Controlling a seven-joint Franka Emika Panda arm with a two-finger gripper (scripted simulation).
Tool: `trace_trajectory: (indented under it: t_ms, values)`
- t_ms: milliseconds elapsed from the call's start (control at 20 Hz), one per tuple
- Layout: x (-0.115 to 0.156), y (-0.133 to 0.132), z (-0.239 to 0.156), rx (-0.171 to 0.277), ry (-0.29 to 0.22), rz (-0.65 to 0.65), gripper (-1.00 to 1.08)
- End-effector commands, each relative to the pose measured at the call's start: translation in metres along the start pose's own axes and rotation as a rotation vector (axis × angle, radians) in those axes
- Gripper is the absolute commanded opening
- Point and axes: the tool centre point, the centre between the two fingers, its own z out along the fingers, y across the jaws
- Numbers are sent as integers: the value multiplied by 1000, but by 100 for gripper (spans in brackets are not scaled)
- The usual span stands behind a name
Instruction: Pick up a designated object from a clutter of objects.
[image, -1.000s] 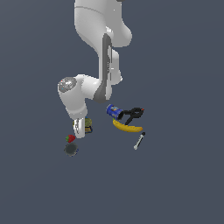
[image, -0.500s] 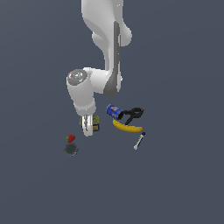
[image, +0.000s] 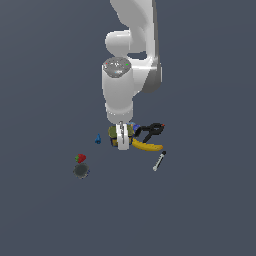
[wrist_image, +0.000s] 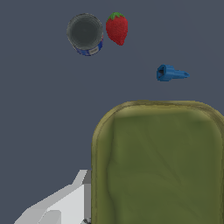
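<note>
The designated object, a squat olive-topped can (image: 112, 136), is held over the clutter of objects, mostly hidden behind my gripper (image: 121, 138) in the exterior view. The wrist view shows its olive-green top (wrist_image: 159, 166) filling much of the picture from close above. One white finger (wrist_image: 61, 205) stands beside the can's rim; the other finger is out of that view. The gripper is closed on the can, with its fingers down at the can's height.
Toward the exterior view's right of the can lie a small blue can (image: 136, 128), a black clamp (image: 151, 131), a yellow banana (image: 147, 146) and a marker (image: 159, 161). Toward its left sit a tiny blue cone (image: 98, 139), a strawberry (image: 80, 158) and a grey-topped can (image: 81, 171).
The arm has swung toward the exterior view's right, from near the strawberry and grey-topped can toward the blue can and banana, carrying the olive can along.
</note>
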Motion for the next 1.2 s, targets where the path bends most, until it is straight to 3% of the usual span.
trace_trajectory:
  t_ms: [0,700,1150]
  values:
    - [-24,-8,-22,3,2,1,-100]
    - [-161,-54,-135,3,1,1,-100]
    - [-219,-77,-183,3,-2,0,-100]
